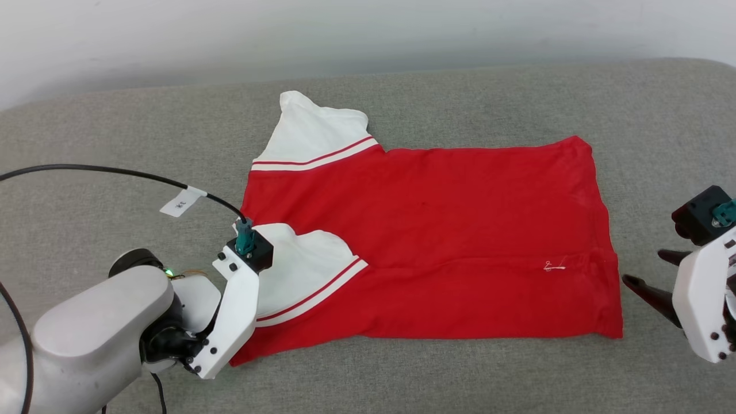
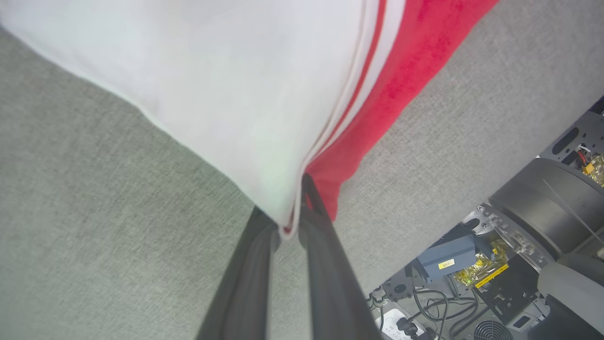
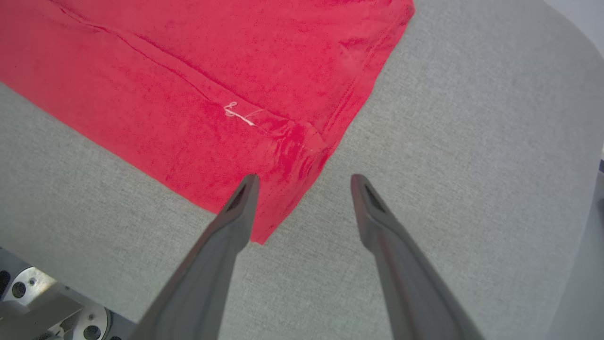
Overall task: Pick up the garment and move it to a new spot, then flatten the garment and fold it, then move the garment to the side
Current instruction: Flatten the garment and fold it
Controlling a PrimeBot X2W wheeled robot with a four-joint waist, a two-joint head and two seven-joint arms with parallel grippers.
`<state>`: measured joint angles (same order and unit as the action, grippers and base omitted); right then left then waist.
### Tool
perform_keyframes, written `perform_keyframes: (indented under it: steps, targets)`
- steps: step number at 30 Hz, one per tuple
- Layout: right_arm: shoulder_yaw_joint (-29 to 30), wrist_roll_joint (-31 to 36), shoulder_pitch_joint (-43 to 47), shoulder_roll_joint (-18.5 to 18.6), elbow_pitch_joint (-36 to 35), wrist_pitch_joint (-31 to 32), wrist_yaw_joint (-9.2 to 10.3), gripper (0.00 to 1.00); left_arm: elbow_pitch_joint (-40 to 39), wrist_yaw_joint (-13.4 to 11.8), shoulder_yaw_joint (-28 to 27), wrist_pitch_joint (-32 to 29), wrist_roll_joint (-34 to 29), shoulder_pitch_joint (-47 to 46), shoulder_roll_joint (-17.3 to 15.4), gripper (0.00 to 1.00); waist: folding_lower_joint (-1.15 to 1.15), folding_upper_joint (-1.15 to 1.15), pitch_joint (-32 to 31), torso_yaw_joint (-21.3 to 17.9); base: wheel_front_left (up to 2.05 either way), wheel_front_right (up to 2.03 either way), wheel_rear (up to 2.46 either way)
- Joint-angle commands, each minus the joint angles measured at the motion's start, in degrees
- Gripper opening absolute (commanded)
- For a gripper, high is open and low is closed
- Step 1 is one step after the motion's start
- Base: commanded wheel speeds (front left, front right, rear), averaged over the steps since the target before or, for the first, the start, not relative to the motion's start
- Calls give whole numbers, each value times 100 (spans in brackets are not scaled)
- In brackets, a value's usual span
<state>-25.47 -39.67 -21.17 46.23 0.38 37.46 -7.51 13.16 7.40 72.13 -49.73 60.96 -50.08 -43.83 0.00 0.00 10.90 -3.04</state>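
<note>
1. Head view: the garment (image 1: 437, 230) lies spread on the grey fabric-covered worktop (image 1: 115, 132), plain red face up. Its neck end is toward the robot's left and its hem toward the right.
2. The far white sleeve (image 1: 313, 135) sticks out toward the back edge. The near white sleeve (image 1: 310, 261) is folded inward and rests on the red body.
3. Left wrist view: the left tool (image 2: 295, 222) is pinched almost shut on the garment. The white sleeve's edge and its red-and-white trim are caught between the two dark fingers (image 2: 325, 255), and the cloth rises off the worktop from there.
4. Right wrist view: the right tool (image 3: 304, 182) is spread wide and grips nothing. It sits at the garment's near hem corner, one fingertip over the red cloth and the other over bare worktop. I cannot tell whether either tip touches.
5. A small white thread (image 3: 240, 115) lies on the red cloth near that corner.
6. A black cable with a white tag (image 1: 183, 202) runs to the left wrist.
</note>
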Motion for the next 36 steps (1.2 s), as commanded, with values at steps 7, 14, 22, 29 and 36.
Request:
perform_keyframes:
  steps: [7, 14, 22, 29, 36]
  targets:
    - [-655, -611, -433, 578, -30, 1517, 5, 100, -320, -3, 71, 92, -71, -175, -127, 0, 0, 0, 59, 156, 0, 0, 0]
    - [-925, -598, -625, 185, 534, 1614, 5, 100, -437, -3, 86, 95, -141, -326, -56, 0, 0, 0, 303, 267, 0, 0, 0]
    - [-1384, -624, -577, -276, 1400, 1260, 5, 100, -427, -3, 105, 166, -188, -437, -45, 0, 0, 0, 527, 353, 0, 0, 0]
    - [-1686, -865, -614, -199, 1521, 752, 5, 0, -314, -3, 117, 296, -123, -249, -102, 0, 0, 0, 408, 287, 0, 0, 0]
    - [-1718, -1131, -540, 376, 1088, 304, 5, 0, -304, -3, 121, 389, 48, -17, -197, 0, 0, 0, 6, 240, 0, 0, 0]
